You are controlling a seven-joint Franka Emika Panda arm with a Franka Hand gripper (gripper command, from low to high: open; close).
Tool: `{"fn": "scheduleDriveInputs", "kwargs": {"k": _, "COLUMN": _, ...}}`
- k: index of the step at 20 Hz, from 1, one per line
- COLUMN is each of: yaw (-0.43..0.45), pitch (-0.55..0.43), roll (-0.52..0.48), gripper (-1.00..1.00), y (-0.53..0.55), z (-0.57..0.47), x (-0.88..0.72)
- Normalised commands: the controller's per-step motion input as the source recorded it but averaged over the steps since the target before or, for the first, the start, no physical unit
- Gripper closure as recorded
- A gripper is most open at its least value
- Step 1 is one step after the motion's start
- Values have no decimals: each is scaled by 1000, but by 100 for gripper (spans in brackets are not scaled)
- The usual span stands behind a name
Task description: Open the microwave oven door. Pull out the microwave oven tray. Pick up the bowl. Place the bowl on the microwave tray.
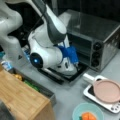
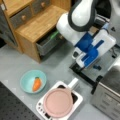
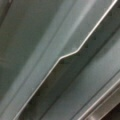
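Note:
The silver microwave oven (image 1: 100, 32) stands at a front view's right, its three black knobs in a column. The microwave oven door (image 1: 76, 74) is open and lies flat in front of it, and it also shows as a dark strip (image 2: 86, 76). My gripper (image 1: 76, 64), blue and white (image 2: 80, 62), hangs low over the open door at the oven's mouth. The arm hides its fingertips. A grey metal sheet with a bright stepped rim fills the wrist view, apparently the microwave oven tray (image 3: 75, 82). The pale teal bowl (image 1: 87, 112) holding orange food (image 2: 33, 81) sits on the table, away from the gripper.
A pink frying pan rests on a white slab with small buttons (image 2: 75, 105) between the bowl and the oven. A wooden cabinet (image 2: 37, 25) has an open drawer (image 2: 48, 43) holding green items. The arm's bulky white links (image 1: 47, 50) stand before the oven.

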Motion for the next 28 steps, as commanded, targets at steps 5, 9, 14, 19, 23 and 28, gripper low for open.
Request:
{"fn": "scheduleDriveInputs", "kwargs": {"k": 5, "yaw": -51, "pitch": -152, "roll": 123, "gripper": -100, "y": 118, "z": -239, "x": -20}}
{"fn": "scheduleDriveInputs", "kwargs": {"k": 9, "yaw": -58, "pitch": -136, "roll": 130, "gripper": -100, "y": 106, "z": -273, "x": -59}}
{"fn": "scheduleDriveInputs", "kwargs": {"k": 14, "yaw": -84, "pitch": -123, "roll": 120, "gripper": -100, "y": 82, "z": -220, "x": -93}}
{"fn": "scheduleDriveInputs", "kwargs": {"k": 19, "yaw": -128, "pitch": -106, "roll": 119, "gripper": -100, "y": 110, "z": -256, "x": -130}}
{"fn": "scheduleDriveInputs", "kwargs": {"k": 23, "yaw": -186, "pitch": -79, "roll": 148, "gripper": -100, "y": 104, "z": -237, "x": -162}}
{"fn": "scheduleDriveInputs", "kwargs": {"k": 28, "yaw": -216, "pitch": -70, "roll": 162, "gripper": -100, "y": 131, "z": -222, "x": -190}}
